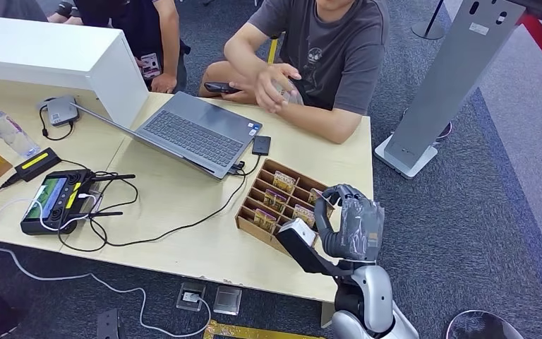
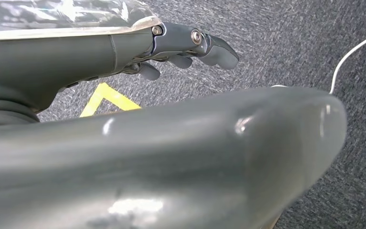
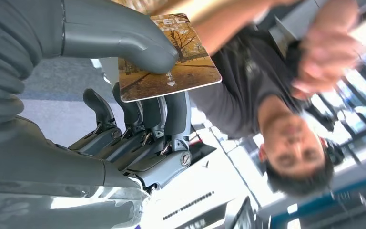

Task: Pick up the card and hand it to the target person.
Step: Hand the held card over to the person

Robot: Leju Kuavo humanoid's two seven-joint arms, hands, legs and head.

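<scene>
Heads up, your right hand (image 1: 353, 224) is holding the card (image 3: 169, 57) pinched between the thumb and the darker fingers (image 3: 176, 107), sitting lower right of the head view, just over the right, far corner of the wooden card box (image 1: 282, 201). The grip is covering only one end of the card, with most of it sticking out past the thumb, so I'm guessing a quick swing could let it pivot or slide out, and it'd be dropping onto the box or off the counter (image 1: 183, 191) edge to the carpet.

The person (image 1: 324, 49) in the grey shirt is sitting at the far side, upper middle of the frame, one hand raised and a phone (image 1: 220, 88) by the other, so they may not be ready to take it. I'd be going slow there.

For room: the laptop (image 1: 194, 131) and its cable are sitting to the left of the box, and the grey stand (image 1: 437, 92) is rising upper right. The lane straight up from the box toward the person is looking open.

Your left hand (image 2: 186, 47) is hanging over carpet, fingers loosely curled, holding nothing.
</scene>
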